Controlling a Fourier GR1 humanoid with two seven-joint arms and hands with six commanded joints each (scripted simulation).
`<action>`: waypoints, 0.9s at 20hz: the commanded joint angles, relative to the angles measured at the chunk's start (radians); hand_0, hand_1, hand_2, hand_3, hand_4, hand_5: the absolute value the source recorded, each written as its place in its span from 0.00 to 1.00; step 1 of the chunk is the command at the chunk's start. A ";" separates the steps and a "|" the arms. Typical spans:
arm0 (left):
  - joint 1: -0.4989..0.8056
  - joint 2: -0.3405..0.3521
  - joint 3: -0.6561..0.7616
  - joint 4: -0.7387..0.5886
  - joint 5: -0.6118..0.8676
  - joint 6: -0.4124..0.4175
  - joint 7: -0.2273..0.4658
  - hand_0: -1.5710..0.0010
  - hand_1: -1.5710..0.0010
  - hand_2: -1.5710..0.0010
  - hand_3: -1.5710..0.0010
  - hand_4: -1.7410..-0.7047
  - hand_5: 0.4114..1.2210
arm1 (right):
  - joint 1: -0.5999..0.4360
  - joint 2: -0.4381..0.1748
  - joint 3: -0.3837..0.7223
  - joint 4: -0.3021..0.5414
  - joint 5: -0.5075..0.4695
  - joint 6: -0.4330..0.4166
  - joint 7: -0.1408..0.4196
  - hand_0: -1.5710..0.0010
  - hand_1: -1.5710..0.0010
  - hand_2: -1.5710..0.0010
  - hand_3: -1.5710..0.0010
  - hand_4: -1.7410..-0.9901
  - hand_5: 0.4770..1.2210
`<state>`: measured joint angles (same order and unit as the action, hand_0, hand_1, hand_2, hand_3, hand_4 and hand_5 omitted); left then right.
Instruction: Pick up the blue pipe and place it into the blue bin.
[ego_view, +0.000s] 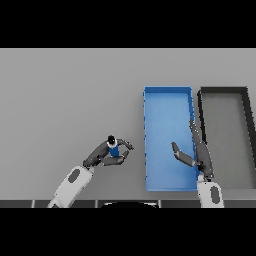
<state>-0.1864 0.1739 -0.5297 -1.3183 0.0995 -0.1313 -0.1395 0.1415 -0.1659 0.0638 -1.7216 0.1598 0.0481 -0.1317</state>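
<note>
The grey table (65, 95) fills the view. On its right part lie two long rectangular bins side by side, both with the long side running away from the robot: a blue bin (168, 100) and, just to the right of it, a black bin (247, 140) with a grey floor. Their near walls stand close together with a thin gap between.

The left arm comes in from the lower left, and the left hand (102, 154) is over the bare table, to the left of the blue bin and clearly outside it. Its fingers and thumb are curled around the pipe (114, 149) — a small blue piece with a dark end at its far side. The pipe looks short, with its long axis about upright or pointing a little away from the robot, dark end on top; the exact tilt I cannot tell. Whether it touches the table is also not clear.

The right arm rises from the lower right. The right hand (195, 155) is over the right wall of the blue bin, fingers straight and spread, the thumb reaching left over the blue floor — it holds nothing.
</note>
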 joint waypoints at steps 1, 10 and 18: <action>0.005 -0.001 -0.002 -0.009 0.001 0.003 0.000 0.62 0.52 0.45 0.42 0.29 0.62 | -0.004 0.006 0.006 0.006 0.009 -0.004 0.010 1.00 1.00 1.00 1.00 0.69 0.24; 0.014 -0.038 -0.039 -0.051 -0.054 0.060 -0.050 0.08 0.07 0.06 0.06 0.25 0.95 | -0.037 0.007 -0.001 0.013 -0.016 0.007 0.049 1.00 1.00 1.00 1.00 0.70 0.21; -0.038 -0.049 -0.025 -0.221 -0.029 0.031 -0.007 0.01 0.01 0.01 0.01 0.27 0.99 | -0.023 -0.007 -0.006 0.013 0.001 0.003 0.038 1.00 1.00 1.00 1.00 0.73 0.22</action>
<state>-0.2253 0.1250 -0.5549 -1.5394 0.0704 -0.1018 -0.1517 0.1180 -0.1732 0.0580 -1.7082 0.1609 0.0510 -0.0919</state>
